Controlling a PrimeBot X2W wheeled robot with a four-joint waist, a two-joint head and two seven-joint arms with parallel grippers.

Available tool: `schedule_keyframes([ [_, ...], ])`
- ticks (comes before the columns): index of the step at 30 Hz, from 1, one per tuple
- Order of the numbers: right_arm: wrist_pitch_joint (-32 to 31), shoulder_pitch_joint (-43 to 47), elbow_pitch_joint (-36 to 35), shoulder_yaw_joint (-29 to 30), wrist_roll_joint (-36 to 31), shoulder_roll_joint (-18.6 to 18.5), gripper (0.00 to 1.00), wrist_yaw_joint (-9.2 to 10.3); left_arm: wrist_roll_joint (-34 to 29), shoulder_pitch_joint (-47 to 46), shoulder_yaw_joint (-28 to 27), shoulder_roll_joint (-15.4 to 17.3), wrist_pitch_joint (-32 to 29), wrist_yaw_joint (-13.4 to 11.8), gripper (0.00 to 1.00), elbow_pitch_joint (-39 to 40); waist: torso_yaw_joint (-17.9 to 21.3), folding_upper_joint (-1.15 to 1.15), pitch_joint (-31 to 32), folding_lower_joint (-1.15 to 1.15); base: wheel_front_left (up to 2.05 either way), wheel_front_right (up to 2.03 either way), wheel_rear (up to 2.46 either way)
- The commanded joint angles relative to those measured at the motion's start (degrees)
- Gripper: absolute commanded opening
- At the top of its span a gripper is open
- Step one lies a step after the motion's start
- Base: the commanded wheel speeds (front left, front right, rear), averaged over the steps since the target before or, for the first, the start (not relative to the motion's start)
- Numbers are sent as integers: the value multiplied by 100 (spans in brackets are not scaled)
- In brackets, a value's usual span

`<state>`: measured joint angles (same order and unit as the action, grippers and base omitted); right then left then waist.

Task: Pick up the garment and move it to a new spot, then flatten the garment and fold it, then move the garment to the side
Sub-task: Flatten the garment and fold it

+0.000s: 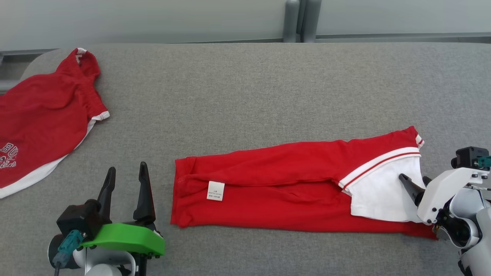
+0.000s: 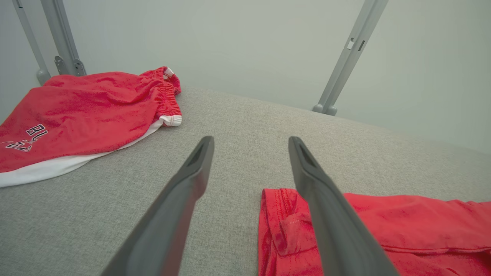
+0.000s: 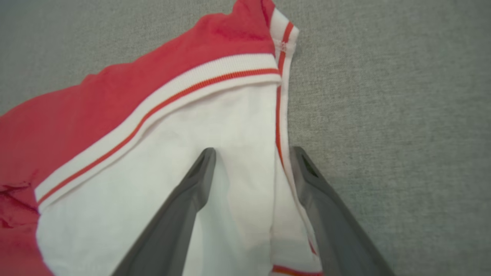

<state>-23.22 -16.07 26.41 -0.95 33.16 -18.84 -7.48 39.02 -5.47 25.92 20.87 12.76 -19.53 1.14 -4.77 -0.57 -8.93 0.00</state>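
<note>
Only readable writing is white lettering starting "BU" on the other red garment [image 1: 42, 126] at the far left; the rest is cut off. The small white tag [image 1: 215, 190] is too tiny to read.

Count: two red garments, two grippers. The garment [image 1: 276, 191] lies folded in a long strip, front and right of centre on the grey table [image 1: 245, 84], with plenty of bare room behind it.

The left gripper [image 1: 127, 166] sits just off its left end, fingers wide, holding nothing. The right gripper [image 1: 413, 177] is spread wide too, straddling the white panel's striped edge.
</note>
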Motion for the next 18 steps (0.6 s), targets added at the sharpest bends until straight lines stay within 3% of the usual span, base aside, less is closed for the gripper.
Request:
schedule_keyframes([
  [1,-31,-65,44,-11,54,-25,100,-2,-15,-61,-13,0,35,-12,100,-8,-56,57,-7,0,0,0,0],
  [10,-276,-162,213,-409,203,-63,100,-2,3,-20,8,-26,62,-7,100,-32,-135,57,5,0,0,0,0],
  [17,-296,-260,485,-818,-358,-99,100,-2,4,2,29,-18,70,-6,100,-54,-116,57,42,0,0,0,0],
  [18,-308,-293,542,-864,-438,-79,87,-2,4,-2,35,-17,70,-4,100,-54,-116,57,43,0,0,0,0],
])
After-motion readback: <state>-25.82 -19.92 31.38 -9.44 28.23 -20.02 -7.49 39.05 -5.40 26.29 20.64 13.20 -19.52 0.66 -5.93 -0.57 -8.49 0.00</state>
